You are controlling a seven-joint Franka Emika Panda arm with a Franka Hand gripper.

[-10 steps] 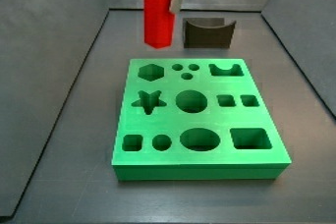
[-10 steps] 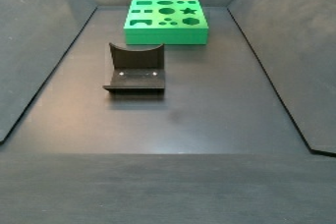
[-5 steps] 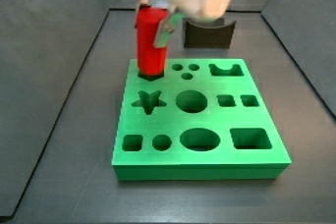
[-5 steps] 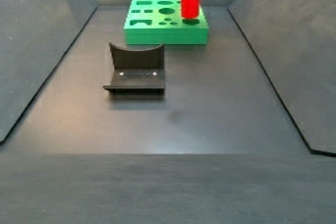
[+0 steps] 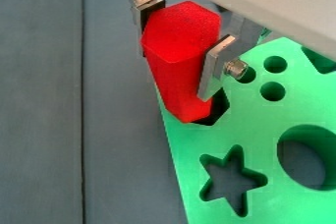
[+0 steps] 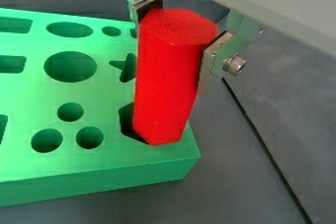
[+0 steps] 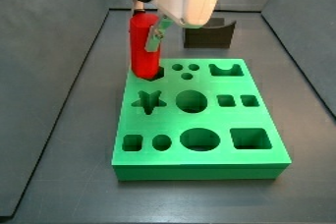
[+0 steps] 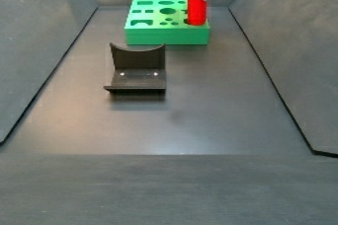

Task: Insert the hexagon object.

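The bright-red hexagon object (image 5: 178, 56) stands upright with its lower end only partly over the hexagonal hole at a corner of the green shape board (image 5: 282, 110). It also shows in a wrist view (image 6: 168, 76) and in both side views (image 7: 143, 46) (image 8: 196, 2). My gripper (image 5: 182, 27) is shut on the hexagon object's upper part, silver fingers (image 6: 218, 53) pressed on its two sides. The gripper shows above the board in a side view (image 7: 151, 27). The board (image 7: 197, 120) has star, round and square holes.
The dark fixture (image 8: 136, 68) stands on the dark floor in front of the board in a side view, and behind the board in a side view (image 7: 207, 33). Sloped grey walls (image 8: 40, 61) enclose the floor on both sides.
The gripper has come down with the hexagon object from above the board's back edge, and its lower end is now only partly over the hexagonal hole.
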